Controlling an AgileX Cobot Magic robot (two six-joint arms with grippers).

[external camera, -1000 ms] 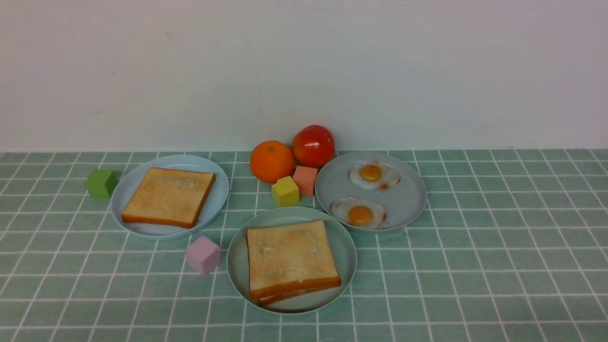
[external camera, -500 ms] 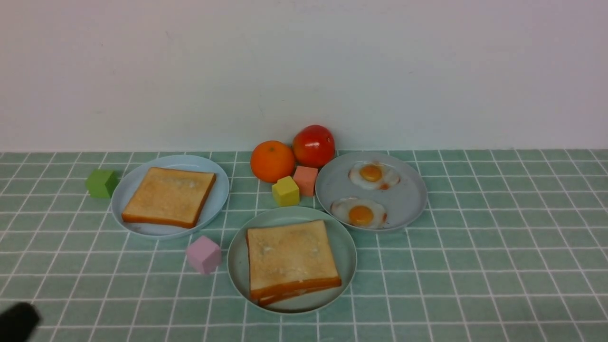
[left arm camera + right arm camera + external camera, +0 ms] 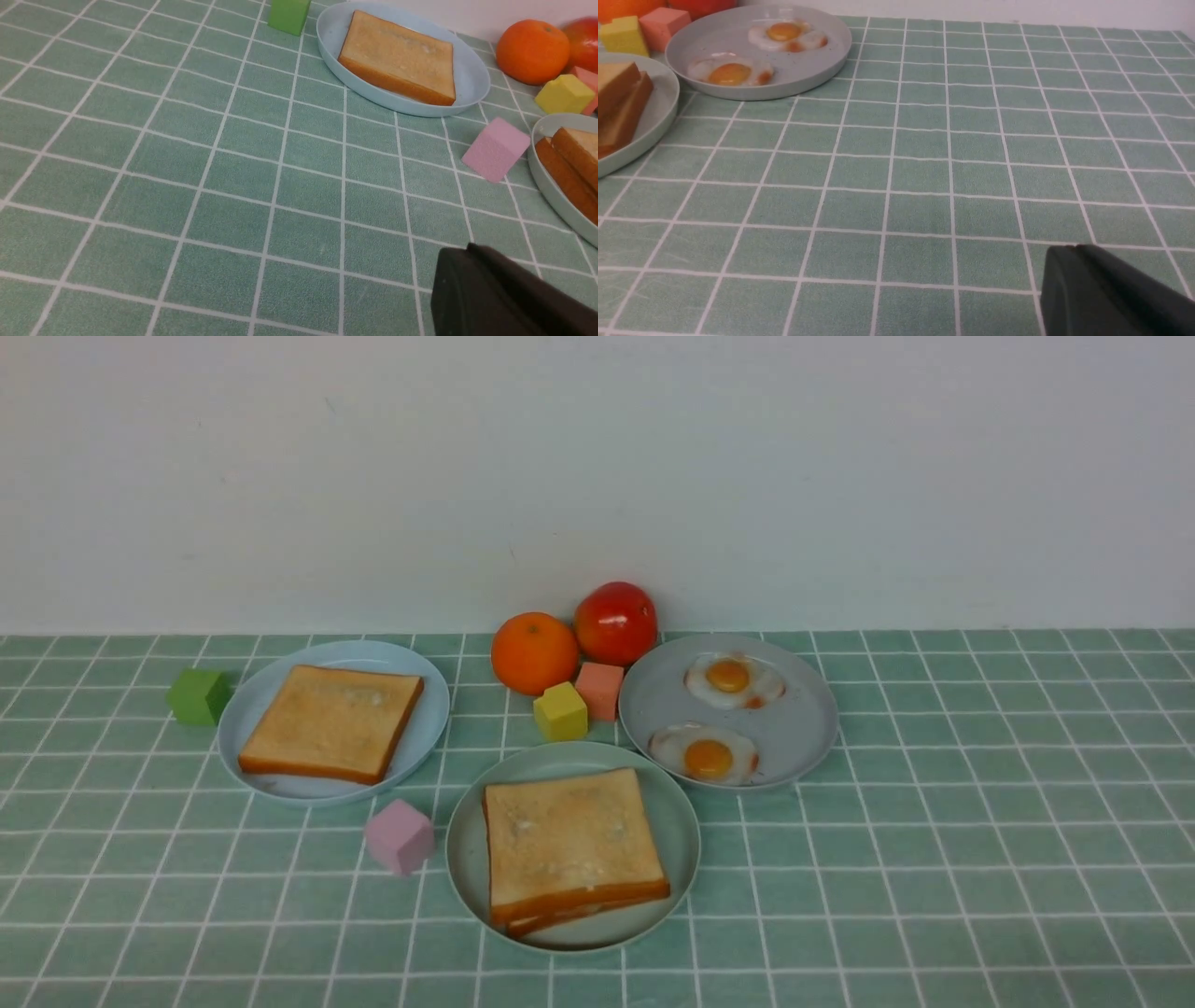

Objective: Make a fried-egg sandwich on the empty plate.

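- Mint-green, round and low-rimmed, the plastic plate point(image 3: 464, 859) is seen at the front centre of the green tiled counter point(image 3: 934, 859); its edge also shows in the left wrist view point(image 3: 546, 186) and the right wrist view point(image 3: 654, 126).
- Two stacked square golden toast slices with orange-brown crusts point(image 3: 569, 845) are carried on that plate, the upper one shifted slightly off the lower; whether an egg lies between them cannot be told.
- A pale blue round plate point(image 3: 252, 700) is set to the left and further back, with a single square toast slice point(image 3: 331, 721) lying on it.
- A grey round plate point(image 3: 803, 728) is placed to the right and further back, holding two white fried eggs with orange yolks point(image 3: 707, 753), apart from each other.
- A pink cube point(image 3: 400, 836) is found just beside the mint-green plate, between it and the pale blue plate.
- A green cube point(image 3: 198, 695) stands just left of the pale blue plate.
- A yellow cube point(image 3: 560, 711) and a salmon-pink cube point(image 3: 599, 690) are grouped between the plates, in front of an orange point(image 3: 534, 652) and a red tomato point(image 3: 615, 623).
- Only one dark part of the left hand point(image 3: 504, 294) is shown, over bare counter; whether it is open or closed cannot be told.
- Of the right hand point(image 3: 1106, 294) likewise a single dark part is visible above bare tiles, its state not discernible.
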